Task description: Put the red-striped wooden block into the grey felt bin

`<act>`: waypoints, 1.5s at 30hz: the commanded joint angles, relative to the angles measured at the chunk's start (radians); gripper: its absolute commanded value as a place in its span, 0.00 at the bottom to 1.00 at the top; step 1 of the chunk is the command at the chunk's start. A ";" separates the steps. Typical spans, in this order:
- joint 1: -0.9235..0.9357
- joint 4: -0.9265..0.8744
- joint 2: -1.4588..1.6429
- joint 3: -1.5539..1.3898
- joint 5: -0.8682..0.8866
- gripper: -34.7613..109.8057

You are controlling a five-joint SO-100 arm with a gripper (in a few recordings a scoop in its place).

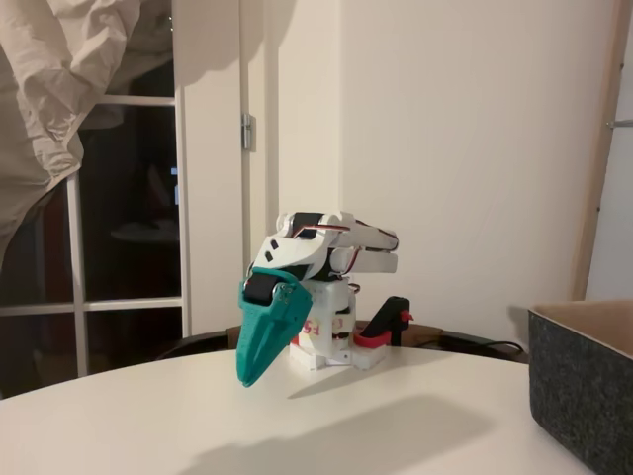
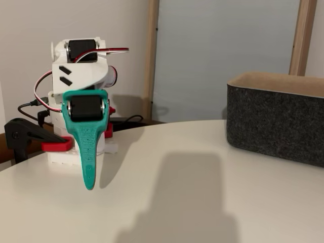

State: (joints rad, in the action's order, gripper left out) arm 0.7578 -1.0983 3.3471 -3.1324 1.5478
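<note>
My arm is folded over its white base at the back of the round white table. The teal gripper hangs with its tip pointing down just above the tabletop. Its jaws lie together with nothing between them, and in the other fixed view the gripper looks like one thin teal blade. The grey felt bin stands at the right edge of the table, well away from the gripper. The bin shows dark walls and a tan inner rim. The red-striped wooden block is out of view.
A black-handled clamp with a red jaw holds the base to the table edge; in the other fixed view the clamp is left of the base. Cables loop behind the arm. A shadow lies on the tabletop between arm and bin.
</note>
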 commanded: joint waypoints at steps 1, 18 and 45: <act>0.023 0.014 0.037 -0.011 0.015 0.25; 0.023 0.012 0.034 -0.011 0.038 0.26; 0.023 0.012 0.034 -0.009 0.057 0.24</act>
State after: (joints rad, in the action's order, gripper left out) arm 0.7578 -1.0983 3.3471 -3.1324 1.5907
